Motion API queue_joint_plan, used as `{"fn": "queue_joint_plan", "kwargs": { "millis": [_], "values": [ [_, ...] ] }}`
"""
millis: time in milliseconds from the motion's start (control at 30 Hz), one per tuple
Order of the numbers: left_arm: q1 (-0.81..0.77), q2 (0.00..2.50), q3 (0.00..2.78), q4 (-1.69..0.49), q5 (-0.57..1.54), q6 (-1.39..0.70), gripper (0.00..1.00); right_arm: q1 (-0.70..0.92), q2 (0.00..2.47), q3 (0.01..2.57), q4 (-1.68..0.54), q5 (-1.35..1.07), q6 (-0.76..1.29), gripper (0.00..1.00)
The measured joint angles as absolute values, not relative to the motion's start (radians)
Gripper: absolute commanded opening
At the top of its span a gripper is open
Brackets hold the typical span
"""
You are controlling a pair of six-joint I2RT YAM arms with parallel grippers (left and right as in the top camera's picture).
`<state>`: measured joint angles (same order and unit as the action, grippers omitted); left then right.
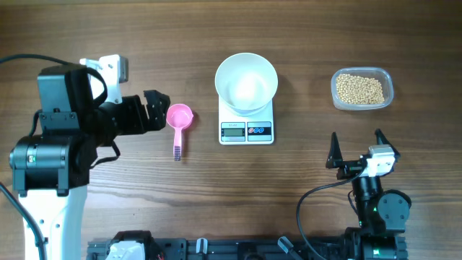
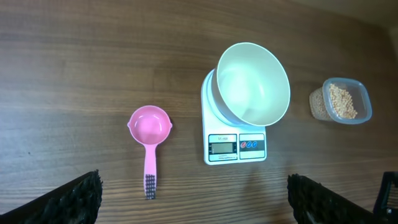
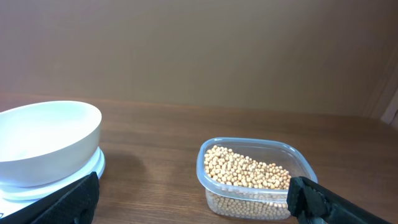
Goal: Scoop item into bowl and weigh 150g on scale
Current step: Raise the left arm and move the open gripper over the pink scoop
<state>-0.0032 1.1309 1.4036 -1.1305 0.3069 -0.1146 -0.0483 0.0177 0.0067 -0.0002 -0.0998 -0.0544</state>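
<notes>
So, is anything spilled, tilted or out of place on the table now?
Nothing stands out. The empty white bowl sits upright on the kitchen scale, the soybeans are all inside their clear plastic tub with none on the table, and the pink scoop lies flat beside the scale.

Left pincer (image 1: pixel 160 110), right pincer (image 1: pixel 356 141): spread wide.

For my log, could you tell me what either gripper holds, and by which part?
Nothing: left gripper and right gripper are both open and empty.
</notes>
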Motion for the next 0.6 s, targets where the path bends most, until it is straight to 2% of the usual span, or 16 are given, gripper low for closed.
{"fn": "queue_joint_plan", "kwargs": {
  "millis": [400,600],
  "values": [
    [-0.003,1.243,1.406,-1.147,0.09,-0.317,1.0,-0.048,0.018,0.007,0.0,-0.1,-0.054,1.0],
    [-0.003,1.309,1.407,-1.238,0.034,-0.423,1.0,-0.048,0.018,0.007,0.0,-0.1,-0.054,1.0]
  ]
}}
